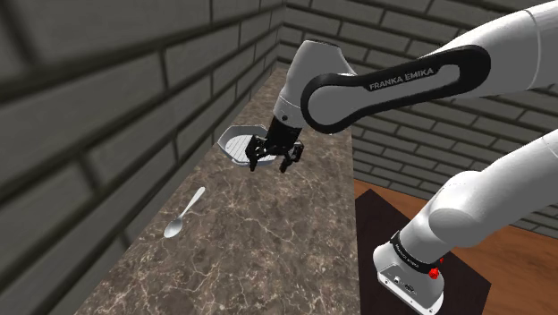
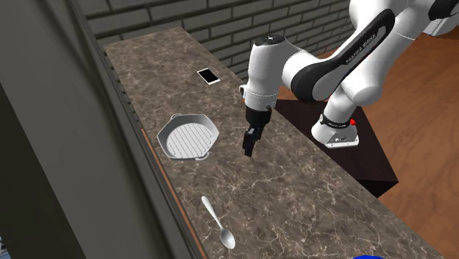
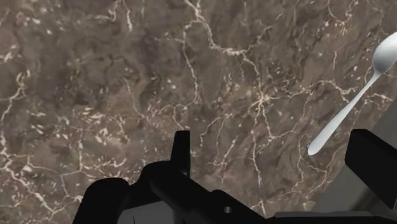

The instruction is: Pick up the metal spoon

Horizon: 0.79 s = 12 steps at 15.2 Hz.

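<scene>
A shiny silver spoon (image 1: 183,215) lies flat on the brown marbled counter (image 1: 268,242), close to the wall-side edge, with its bowl toward the shoulder view's lower left. My black gripper (image 1: 271,166) hovers above the counter beside the pan, well apart from the spoon. From above, the spoon (image 2: 218,221) lies nearer the camera than the pan and the gripper (image 2: 251,146). In the wrist view the spoon (image 3: 353,102) lies beyond the fingers, its handle end near one finger (image 3: 372,165). The gripper (image 3: 277,159) is open and holds nothing.
A grey ridged pan (image 2: 188,137) sits on the counter by the wall, next to the gripper. A white phone (image 2: 209,75) lies further along the counter. Grey brick walls border the counter. The stand (image 2: 346,136) sits beside the counter's outer edge.
</scene>
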Available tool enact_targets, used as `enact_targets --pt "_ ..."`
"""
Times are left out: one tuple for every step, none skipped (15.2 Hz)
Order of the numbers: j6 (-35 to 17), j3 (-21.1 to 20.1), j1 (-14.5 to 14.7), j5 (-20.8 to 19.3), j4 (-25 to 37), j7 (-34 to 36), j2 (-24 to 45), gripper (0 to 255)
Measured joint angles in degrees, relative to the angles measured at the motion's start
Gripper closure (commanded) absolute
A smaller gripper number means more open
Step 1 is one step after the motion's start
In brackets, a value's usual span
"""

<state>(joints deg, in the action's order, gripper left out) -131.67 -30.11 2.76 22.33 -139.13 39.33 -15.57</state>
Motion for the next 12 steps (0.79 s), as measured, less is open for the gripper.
enact_targets --pt "-1.8 -1.4 -0.3 -0.8 1.3 2.4 2.7 0" --pt "-3.3 -2.4 -0.5 -1.7 2.3 4.5 4.9 0" --pt "-4.8 -3.3 -0.7 -2.7 3.2 6.7 7.0 0" --pt "-6.3 -4.0 -0.9 -3.9 4.1 8.8 9.2 0" --pt "-8.0 -4.7 -1.0 -5.5 5.3 11.2 11.9 0" --pt "-9.3 -5.3 -1.0 -7.4 6.7 13.9 14.5 0" --pt "-10.5 -5.6 -0.8 -9.5 8.3 16.6 17.2 0" --pt "-11.4 -5.7 -0.3 -12.1 10.4 19.8 20.2 0" --pt "-12.9 -5.5 0.4 -14.3 11.6 22.5 22.8 0" --pt "-13.8 -5.0 1.3 -16.7 13.4 25.4 25.6 0" --pt "-14.7 -4.5 2.4 -18.5 14.7 28.0 27.7 0" --pt "-15.1 -3.9 3.4 -20.0 16.3 30.2 29.6 0"
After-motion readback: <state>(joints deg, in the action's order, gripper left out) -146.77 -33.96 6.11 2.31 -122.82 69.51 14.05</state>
